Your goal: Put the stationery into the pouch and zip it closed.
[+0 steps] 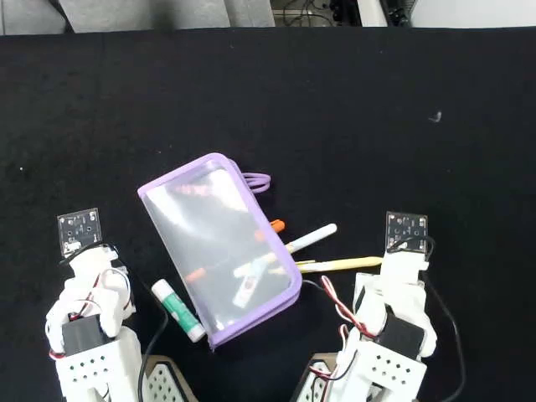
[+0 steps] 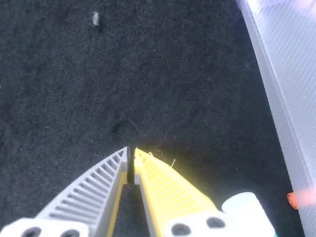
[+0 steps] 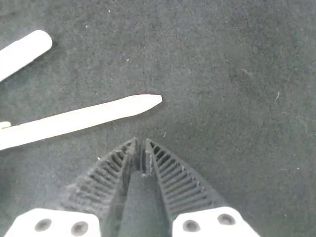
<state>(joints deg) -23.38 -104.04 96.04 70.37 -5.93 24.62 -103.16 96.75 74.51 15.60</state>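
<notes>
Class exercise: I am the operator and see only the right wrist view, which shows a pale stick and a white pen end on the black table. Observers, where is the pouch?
Observer: The pouch lies between the two arms. The pale stick points toward its purple edge.
Operator: Is anything on its other side?
Observer: A glue stick lies beside the pouch, on the left arm's side.
Operator: And the left pincer?
Observer: The left pincer is shut, above bare table next to the pouch.
</notes>
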